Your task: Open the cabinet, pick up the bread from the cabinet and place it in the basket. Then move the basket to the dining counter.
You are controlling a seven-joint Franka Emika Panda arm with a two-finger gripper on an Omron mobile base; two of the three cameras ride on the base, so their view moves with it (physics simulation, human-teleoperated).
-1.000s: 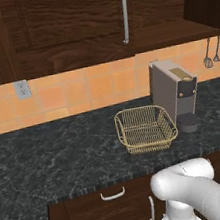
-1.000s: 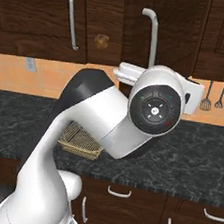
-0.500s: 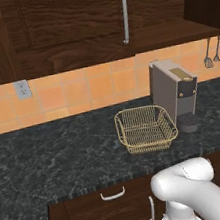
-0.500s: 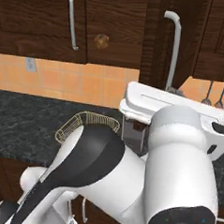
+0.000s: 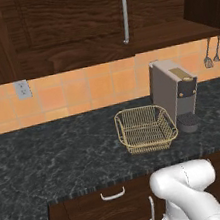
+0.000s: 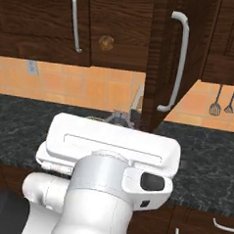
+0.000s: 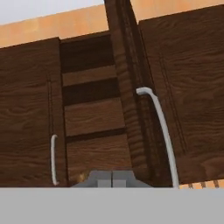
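You had one golden-yellow wire mesh basket (image 5: 146, 129) on the black speckled counter (image 5: 49, 157), just beside one grey coffee machine (image 5: 174, 92). One dark brown wooden cabinet door (image 6: 167, 63) stood swung out. Your gripper (image 7: 112, 178) had its fingers pressed together, holding nothing.

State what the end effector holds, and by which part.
Nothing: the end effector is shut on empty air before the dark brown wooden wall cabinet, clear of its silver handle.

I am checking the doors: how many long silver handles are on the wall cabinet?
2: left handle on the closed door, right handle on the door swung open; more may lie outside the frame.
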